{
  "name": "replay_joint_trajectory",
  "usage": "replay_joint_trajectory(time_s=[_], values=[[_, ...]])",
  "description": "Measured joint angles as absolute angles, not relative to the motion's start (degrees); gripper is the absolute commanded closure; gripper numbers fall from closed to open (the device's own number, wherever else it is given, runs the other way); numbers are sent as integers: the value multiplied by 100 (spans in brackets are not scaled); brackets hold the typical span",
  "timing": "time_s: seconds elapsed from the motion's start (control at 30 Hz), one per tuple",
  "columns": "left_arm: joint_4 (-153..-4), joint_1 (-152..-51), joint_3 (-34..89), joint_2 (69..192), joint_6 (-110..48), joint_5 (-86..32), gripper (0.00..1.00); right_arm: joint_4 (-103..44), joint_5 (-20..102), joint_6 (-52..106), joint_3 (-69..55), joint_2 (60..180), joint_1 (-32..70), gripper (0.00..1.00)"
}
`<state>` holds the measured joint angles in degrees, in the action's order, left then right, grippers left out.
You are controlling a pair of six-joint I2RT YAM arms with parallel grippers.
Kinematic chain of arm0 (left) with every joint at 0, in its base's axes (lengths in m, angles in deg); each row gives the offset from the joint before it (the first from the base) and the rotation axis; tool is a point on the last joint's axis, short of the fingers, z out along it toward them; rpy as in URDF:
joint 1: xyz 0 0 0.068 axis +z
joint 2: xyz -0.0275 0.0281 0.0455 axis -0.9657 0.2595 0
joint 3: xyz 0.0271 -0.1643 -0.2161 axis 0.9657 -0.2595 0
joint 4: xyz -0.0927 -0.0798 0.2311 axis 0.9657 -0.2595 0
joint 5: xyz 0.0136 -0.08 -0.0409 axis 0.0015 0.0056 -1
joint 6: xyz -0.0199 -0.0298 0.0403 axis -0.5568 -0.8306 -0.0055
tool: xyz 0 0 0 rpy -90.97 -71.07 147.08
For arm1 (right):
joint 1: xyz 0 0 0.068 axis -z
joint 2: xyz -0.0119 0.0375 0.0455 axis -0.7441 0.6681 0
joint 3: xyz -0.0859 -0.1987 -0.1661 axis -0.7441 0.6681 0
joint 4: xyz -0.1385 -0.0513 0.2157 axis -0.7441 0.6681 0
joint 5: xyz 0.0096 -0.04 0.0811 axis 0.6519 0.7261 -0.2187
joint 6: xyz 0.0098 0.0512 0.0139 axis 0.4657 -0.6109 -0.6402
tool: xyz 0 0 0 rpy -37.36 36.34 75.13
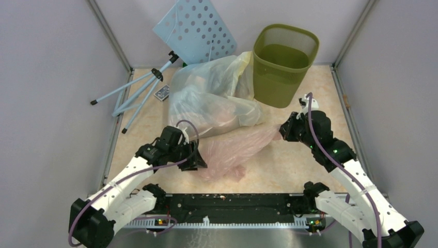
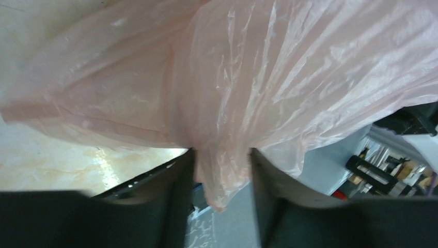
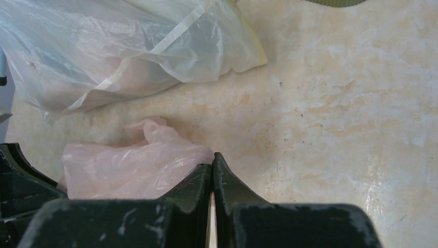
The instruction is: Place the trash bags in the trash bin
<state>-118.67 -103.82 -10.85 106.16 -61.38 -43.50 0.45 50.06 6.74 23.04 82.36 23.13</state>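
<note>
The pale pink trash bag (image 1: 237, 147) lies stretched across the table between my two grippers. My left gripper (image 1: 199, 159) is closing on its near-left end; in the left wrist view the film (image 2: 289, 77) bunches between the fingers. My right gripper (image 1: 283, 129) is shut, pinching the bag's far-right tip; the right wrist view shows the bag (image 3: 129, 165) ending at my right gripper (image 3: 213, 157). Clear and yellowish trash bags (image 1: 212, 98) (image 3: 103, 51) are heaped behind. The olive-green mesh trash bin (image 1: 284, 67) stands upright at the back, right of them.
A blue perforated board (image 1: 196, 28) on pale blue tripod legs (image 1: 134, 93) leans at the back left. A small card (image 1: 162, 93) lies beside the legs. Grey walls enclose the table. A black rail (image 1: 232, 204) runs along the near edge.
</note>
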Motion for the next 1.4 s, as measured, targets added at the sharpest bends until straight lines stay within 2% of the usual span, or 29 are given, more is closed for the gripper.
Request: replay_joint_trajectory(time_s=[0.03, 0.07, 0.3, 0.47, 0.53, 0.57, 0.63, 0.67, 0.8, 0.87, 0.97, 1.13, 1.23, 1.4], values=[[-11795, -10384, -1153, 10660, -6130, -4361, 94, 47, 5023, 670, 2307, 8239, 2313, 100], [-11730, -10384, -1218, 10691, -6125, -4370, 100, 47, 5084, 663, 2307, 8243, 2313, 100], [-11631, -10384, -879, 11016, -6029, -4182, 100, 473, 6254, 696, 1920, 8155, 2313, 100], [-11376, -10382, 473, 11687, -5918, -4733, 100, 482, 6711, 1028, 951, 8147, 2313, 100], [-11059, -10384, 679, 11864, -5959, -5170, 100, 456, 6805, 1131, 694, 8199, 2313, 93], [-10858, -10384, 738, 11969, -5996, -5421, 100, 467, 6835, 1196, 545, 8236, 2313, 86], [-10613, -10371, 808, 12183, -6106, -5747, 100, 511, 6813, 1251, 366, 8407, 2313, 64], [-10527, -10356, 849, 12299, -6156, -5865, 100, 550, 6770, 1282, 274, 8555, 2313, 57], [-9922, -10168, 939, 12723, -6584, -6149, 100, 657, 6534, 1334, 405, 9017, 2313, 35], [-9636, -10041, 939, 12804, -6772, -6160, 100, 716, 6422, 1336, 814, 8934, 2313, 27], [-9199, -9853, 1009, 12940, -7076, -6258, 100, 856, 6313, 1339, 1262, 8540, 2313, 22], [-8750, -9746, 1221, 13152, -7441, -6287, 100, 926, 6107, 1345, 1345, 7917, 2313, 20], [-8316, -9726, 1164, 13154, -7843, -6230, 100, 806, 5550, 1319, 1424, 7830, 2313, 19], [-7341, -9628, 578, 13042, -8755, -5944, 100, 493, 4584, 1120, 2326, 7707, 2287, 19]])
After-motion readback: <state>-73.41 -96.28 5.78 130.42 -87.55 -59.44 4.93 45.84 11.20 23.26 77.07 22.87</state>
